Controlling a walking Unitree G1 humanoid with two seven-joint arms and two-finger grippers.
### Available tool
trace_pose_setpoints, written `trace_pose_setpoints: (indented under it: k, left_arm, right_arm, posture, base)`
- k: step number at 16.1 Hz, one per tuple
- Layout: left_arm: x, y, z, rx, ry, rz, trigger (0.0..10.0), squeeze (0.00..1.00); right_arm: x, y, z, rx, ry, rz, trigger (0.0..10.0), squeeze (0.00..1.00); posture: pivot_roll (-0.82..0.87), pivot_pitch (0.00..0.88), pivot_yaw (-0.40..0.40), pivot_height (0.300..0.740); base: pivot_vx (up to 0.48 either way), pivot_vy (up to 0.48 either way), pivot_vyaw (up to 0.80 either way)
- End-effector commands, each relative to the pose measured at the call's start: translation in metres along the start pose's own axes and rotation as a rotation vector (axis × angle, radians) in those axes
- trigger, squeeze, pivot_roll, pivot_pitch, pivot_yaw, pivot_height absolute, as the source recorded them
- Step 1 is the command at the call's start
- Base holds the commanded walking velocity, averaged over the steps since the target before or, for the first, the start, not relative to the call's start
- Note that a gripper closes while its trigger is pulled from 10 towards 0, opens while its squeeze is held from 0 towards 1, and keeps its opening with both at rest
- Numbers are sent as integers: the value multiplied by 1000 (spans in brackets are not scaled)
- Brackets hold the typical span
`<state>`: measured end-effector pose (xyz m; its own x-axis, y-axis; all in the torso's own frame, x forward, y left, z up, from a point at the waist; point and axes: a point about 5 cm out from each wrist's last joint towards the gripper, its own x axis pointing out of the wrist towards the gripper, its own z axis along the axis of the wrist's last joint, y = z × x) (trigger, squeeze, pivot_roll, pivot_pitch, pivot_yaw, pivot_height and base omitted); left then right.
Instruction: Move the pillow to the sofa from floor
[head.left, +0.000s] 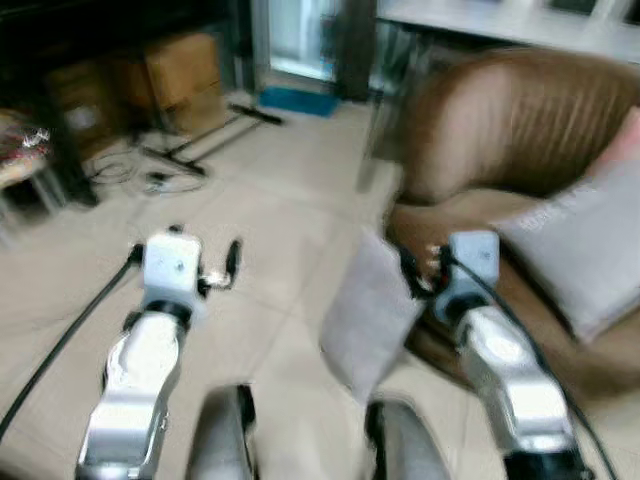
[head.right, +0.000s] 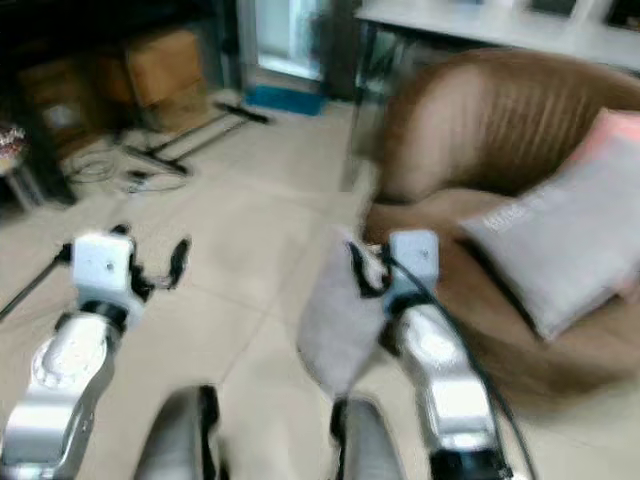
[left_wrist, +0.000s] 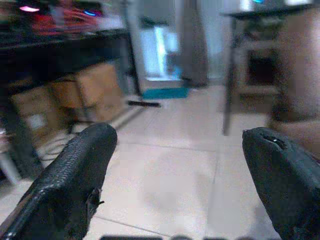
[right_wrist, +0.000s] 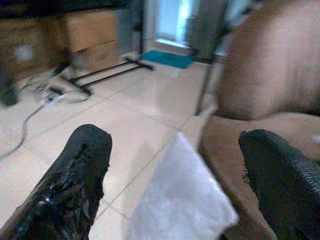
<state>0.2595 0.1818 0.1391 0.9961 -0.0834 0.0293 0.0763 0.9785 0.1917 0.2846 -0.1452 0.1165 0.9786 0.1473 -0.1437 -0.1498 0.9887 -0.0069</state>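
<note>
Down by the sofa's front edge, the right gripper (head.left: 420, 268) hangs with its two black fingers (right_wrist: 75, 185) spread wide apart, nothing clamped between them. Seen along those fingers, the pale grey pillow (right_wrist: 182, 200) lies between and just beyond the tips, one corner up against the brown sofa (right_wrist: 265, 75) where seat meets floor. From the head views the pillow (head.left: 368, 315) stands more or less on edge, leaning at the sofa front, its lower part down on the tiled floor (head.left: 270, 220); whether the gripper touches it I cannot tell through the blur.

The left gripper (head.left: 215, 268) is held out over bare tile well to the left, fingers (left_wrist: 70, 175) likewise apart and empty.

Further out, a second grey cushion (head.left: 580, 245) already rests on the sofa seat, with something pink behind it at the edge of view. Beyond lie cardboard boxes (head.left: 180, 75), a black stand's legs (head.left: 200, 145) and loose cables (head.left: 120, 170) on the floor.

As for progress, I judge the job barely begun: the pillow is not gripped and not lifted, though the robot has it right before its right arm. Closing on it, raising it and setting it on the seat all remain.

The seated cushion carries a line of pale lettering, but it is too smeared to read. No other writing can be made out.
</note>
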Motion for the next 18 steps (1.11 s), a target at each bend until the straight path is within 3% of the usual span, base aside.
trace_pose_setpoints:
  k: [1, 11, 15, 18]
  left_arm:
    - [-1, 1, -5, 4, 24, -5, 10000, 251]
    - [0, 1, -5, 16, 20, -17, 10000, 251]
    - [1, 0, -4, 16, 16, -25, 10000, 247]
    - [1, -1, -4, 15, 17, -29, 10000, 251]
  right_arm:
    - [1, 5, -2, 7, 3, 16, 10000, 0]
    - [6, 4, -7, 15, 35, 5, 10000, 0]
    - [6, 1, -8, 17, 32, -9, 10000, 0]
    - [5, -1, -7, 4, 25, -18, 10000, 0]
  posture:
    - [-62, 0, -38, 550]
    - [-55, 0, -40, 550]
    - [-60, 0, -35, 550]
    - [-59, 0, -36, 550]
  base:
    - [394, 0, 0]
    - [388, 0, 0]
    - [390, 0, -719]
    - [389, 0, 0]
